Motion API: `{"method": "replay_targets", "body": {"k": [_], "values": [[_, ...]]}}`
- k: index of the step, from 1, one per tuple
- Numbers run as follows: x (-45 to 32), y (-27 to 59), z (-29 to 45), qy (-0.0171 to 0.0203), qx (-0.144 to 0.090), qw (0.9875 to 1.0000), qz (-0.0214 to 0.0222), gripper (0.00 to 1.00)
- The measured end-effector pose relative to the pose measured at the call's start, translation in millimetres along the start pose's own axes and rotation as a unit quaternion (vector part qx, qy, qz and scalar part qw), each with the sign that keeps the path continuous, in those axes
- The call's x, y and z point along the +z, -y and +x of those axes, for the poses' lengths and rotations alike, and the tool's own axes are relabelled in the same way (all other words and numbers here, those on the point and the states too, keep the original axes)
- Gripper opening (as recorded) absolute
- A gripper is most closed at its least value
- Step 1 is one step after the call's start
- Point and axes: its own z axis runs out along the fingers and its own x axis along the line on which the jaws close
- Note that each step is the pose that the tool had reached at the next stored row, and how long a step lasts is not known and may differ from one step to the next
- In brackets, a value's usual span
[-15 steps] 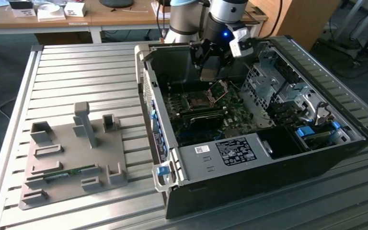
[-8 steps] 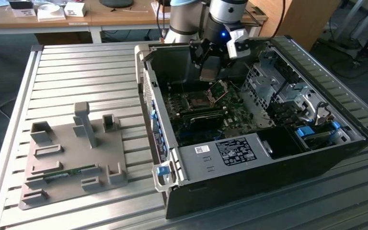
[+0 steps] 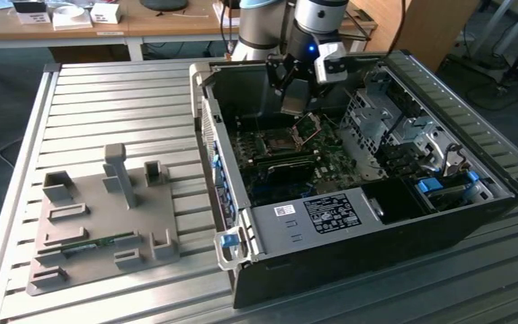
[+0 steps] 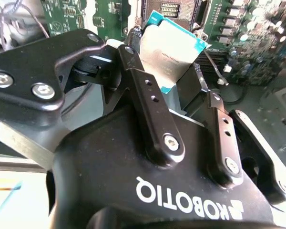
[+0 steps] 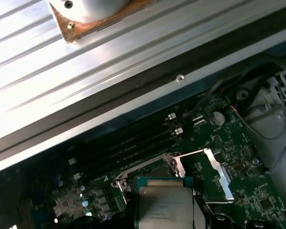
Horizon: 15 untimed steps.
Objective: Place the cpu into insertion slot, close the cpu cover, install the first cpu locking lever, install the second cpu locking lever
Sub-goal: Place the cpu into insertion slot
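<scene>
My gripper (image 3: 293, 102) hangs inside the open grey computer case, shut on the cpu (image 4: 168, 45), a flat silvery square with a teal edge. The black fingers (image 4: 133, 67) clamp it on two opposite sides. In the first wrist view the cpu (image 5: 164, 205) hovers just above the motherboard. The insertion slot (image 3: 275, 140) lies open a little below and toward the exterior view's left of the gripper; its pin field (image 4: 168, 8) appears past the chip. The cpu cover (image 3: 310, 125) stands tilted up beside the slot. A silvery raised plate and thin lever wire (image 5: 215, 171) sit next to the socket rim (image 5: 150, 171).
Long black memory slots (image 5: 133, 145) run beside the socket. Drive cages (image 3: 394, 135) fill the case's right side in the exterior view, and the case wall (image 3: 207, 128) rises on the left. A grey fixture plate (image 3: 106, 216) with blocks lies on the slatted metal table (image 3: 106, 101).
</scene>
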Motion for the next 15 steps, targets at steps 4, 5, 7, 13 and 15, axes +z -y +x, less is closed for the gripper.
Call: {"method": "replay_targets", "body": {"k": [4,5,7,13,15], "values": [[0.3,0.0,0.0,0.0023,0.027,0.9996,-0.0004,0.54],[0.4,0.0,0.0,0.0028,0.033,0.9994,-0.0005,0.54],[0.5,0.1,0.0,0.0039,0.045,0.999,-0.0006,0.54],[0.8,0.1,0.0,0.0066,0.077,0.997,-0.001,0.54],[0.9,0.1,0.0,0.0073,0.085,0.9963,-0.0012,0.54]]}}
